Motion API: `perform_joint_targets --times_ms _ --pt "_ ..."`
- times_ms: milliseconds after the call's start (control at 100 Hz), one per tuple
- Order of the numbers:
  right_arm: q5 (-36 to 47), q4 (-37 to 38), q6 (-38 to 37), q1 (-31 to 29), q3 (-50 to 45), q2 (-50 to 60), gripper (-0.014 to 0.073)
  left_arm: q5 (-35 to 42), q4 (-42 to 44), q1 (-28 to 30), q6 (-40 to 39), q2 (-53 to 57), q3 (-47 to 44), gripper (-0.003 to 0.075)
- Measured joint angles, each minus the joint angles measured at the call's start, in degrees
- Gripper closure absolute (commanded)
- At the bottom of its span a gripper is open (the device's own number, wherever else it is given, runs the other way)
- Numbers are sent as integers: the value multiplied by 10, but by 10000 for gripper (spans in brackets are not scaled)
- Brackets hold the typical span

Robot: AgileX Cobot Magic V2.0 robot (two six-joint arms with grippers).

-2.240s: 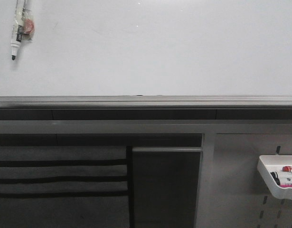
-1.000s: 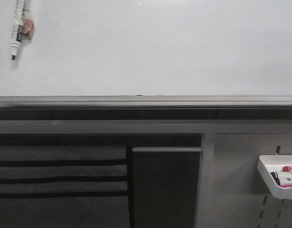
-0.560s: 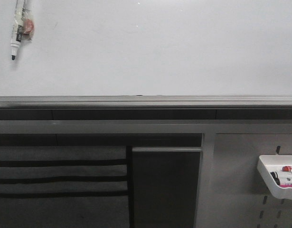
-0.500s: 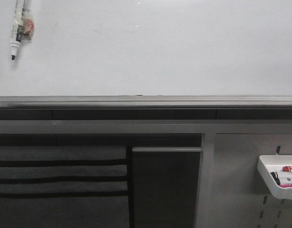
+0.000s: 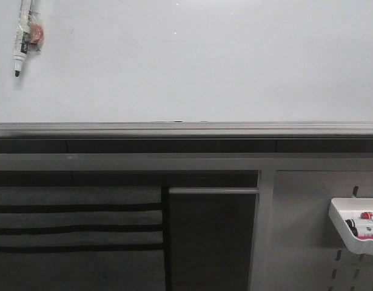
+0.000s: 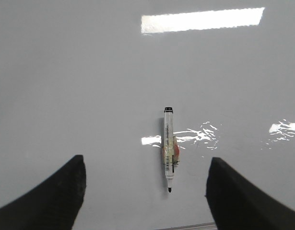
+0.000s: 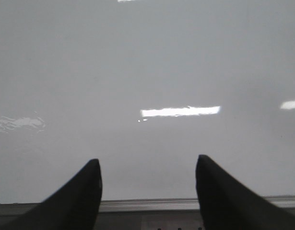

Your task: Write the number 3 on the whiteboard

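Only frontally, tray [image 5: 350,227] (holding markers)

The whiteboard [image 5: 198,60] is a smooth, glossy white panel; in both wrist views it mirrors the ceiling lights as bright bars and smeared highlights. Along its lower edge runs a rail [image 5: 186,128] of brushed grey metal with a dull sheen. The marker [image 6: 168,148] stuck to the board has a shiny white plastic barrel with a printed label and a black tip. The left gripper [image 6: 145,191] and right gripper [image 7: 147,191] fingers look like matt black plastic. The pegboard [image 5: 307,242] is matt grey perforated sheet, and the small tray [image 5: 350,233] on it is glossy white plastic.
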State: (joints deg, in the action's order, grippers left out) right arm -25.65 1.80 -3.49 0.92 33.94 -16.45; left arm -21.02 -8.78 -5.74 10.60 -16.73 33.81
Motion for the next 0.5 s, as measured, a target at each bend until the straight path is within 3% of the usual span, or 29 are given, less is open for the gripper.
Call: perform_joint_targets --times_ms 500 --pt "1 -24 0 0 0 -1 179 0 -3 0 0 -3 -1 332"
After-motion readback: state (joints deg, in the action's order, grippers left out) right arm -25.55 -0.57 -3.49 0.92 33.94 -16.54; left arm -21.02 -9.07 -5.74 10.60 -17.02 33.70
